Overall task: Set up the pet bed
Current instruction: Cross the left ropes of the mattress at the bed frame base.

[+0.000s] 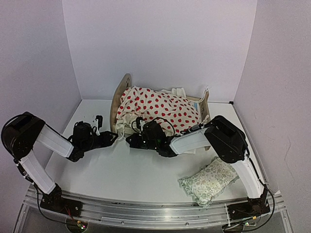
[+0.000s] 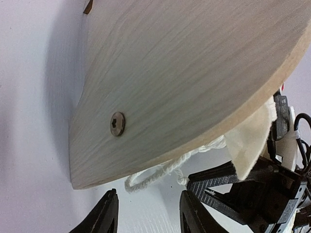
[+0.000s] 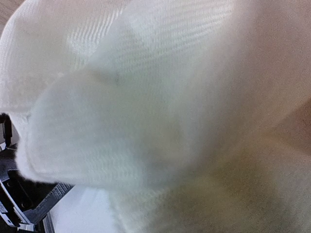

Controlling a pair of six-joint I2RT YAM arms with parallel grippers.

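The pet bed stands at the back centre, with its arched headboard [image 1: 118, 99] on the left and its footboard [image 1: 206, 104] on the right. The cream red-dotted cushion [image 1: 158, 109] lies heaped on it and hides the striped base. My left gripper [image 1: 114, 137] is open and empty just in front of the headboard's near corner [image 2: 184, 73], with a white cord [image 2: 160, 172] lying past its tips [image 2: 148, 194]. My right gripper [image 1: 131, 140] points left at that corner and looks shut on the end of the white cord. Cream fabric [image 3: 146, 97] fills the right wrist view and hides the fingers.
The green floral frilled pillow [image 1: 210, 180] lies on the white table at the front right, beside the right arm's base. Purple walls close in the back and both sides. The two grippers' tips are almost touching.
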